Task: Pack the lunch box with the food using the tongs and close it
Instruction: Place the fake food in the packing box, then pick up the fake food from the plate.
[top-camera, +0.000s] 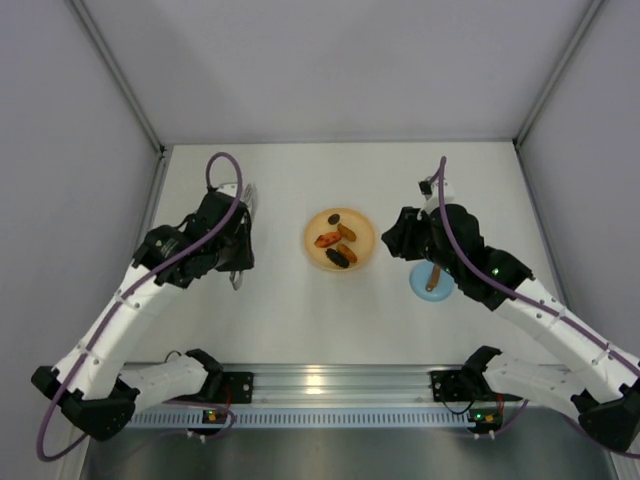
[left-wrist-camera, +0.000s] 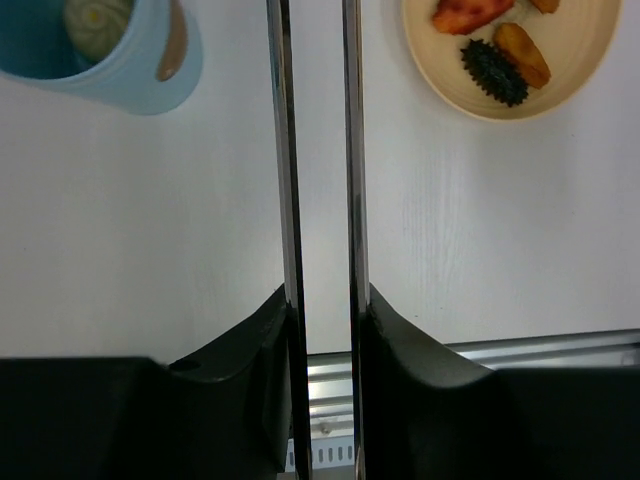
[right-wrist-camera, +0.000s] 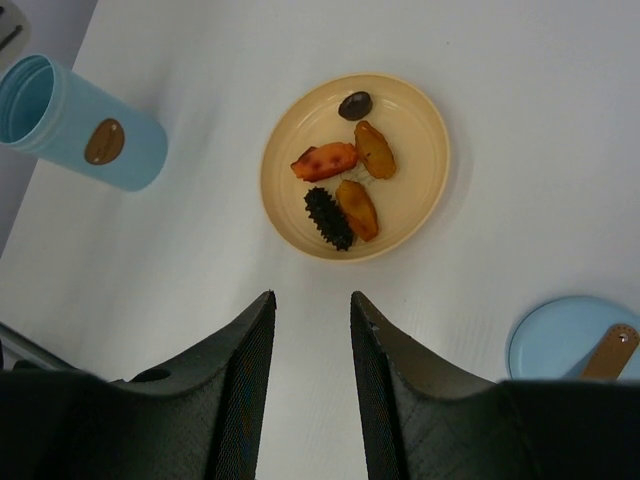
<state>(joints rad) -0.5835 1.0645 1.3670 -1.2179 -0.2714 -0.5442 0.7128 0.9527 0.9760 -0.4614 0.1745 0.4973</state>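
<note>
Left of the orange plate (left-wrist-camera: 440, 85), L tool (left-wrist-camera: 325, 300) grips the tongs (left-wrist-camera: 351, 150), squeezed narrow; their long axis runs past plate's edge, food (left-wrist-camera: 497, 72) on plate to their right, lunch box (left-wrist-camera: 140, 80) opposite side. R tool (right-wrist-camera: 312, 310) gapes empty nr plate.

White table (top-camera: 280, 320), plate (right-wrist-camera: 418, 200), lunch box (right-wrist-camera: 125, 160), lid (right-wrist-camera: 548, 345)
</note>
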